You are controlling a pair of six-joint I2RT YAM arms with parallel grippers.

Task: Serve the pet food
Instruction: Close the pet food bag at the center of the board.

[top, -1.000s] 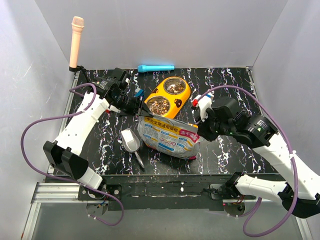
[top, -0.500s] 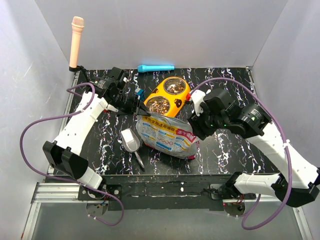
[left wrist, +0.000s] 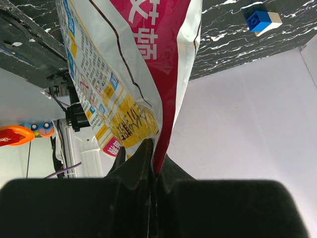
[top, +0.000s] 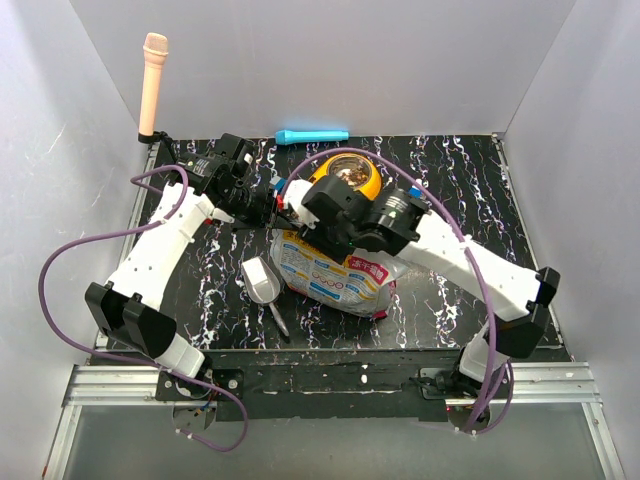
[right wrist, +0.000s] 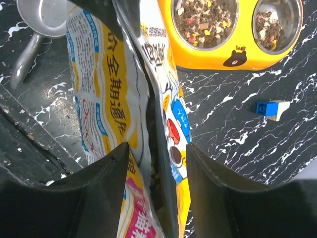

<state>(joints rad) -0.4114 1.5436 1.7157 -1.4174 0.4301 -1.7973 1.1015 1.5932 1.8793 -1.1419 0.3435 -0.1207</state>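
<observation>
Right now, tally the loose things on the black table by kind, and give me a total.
Foil bag: 1
Yellow double bowl: 1
Metal scoop: 1
Blue-and-white block: 1
Blue cylinder: 1
Total: 5

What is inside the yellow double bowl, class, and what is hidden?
Both cups of the yellow double bowl hold pet food, brown kibble with lighter bits, which covers their bottoms. Overhead, the right arm hides the near cup.
</observation>
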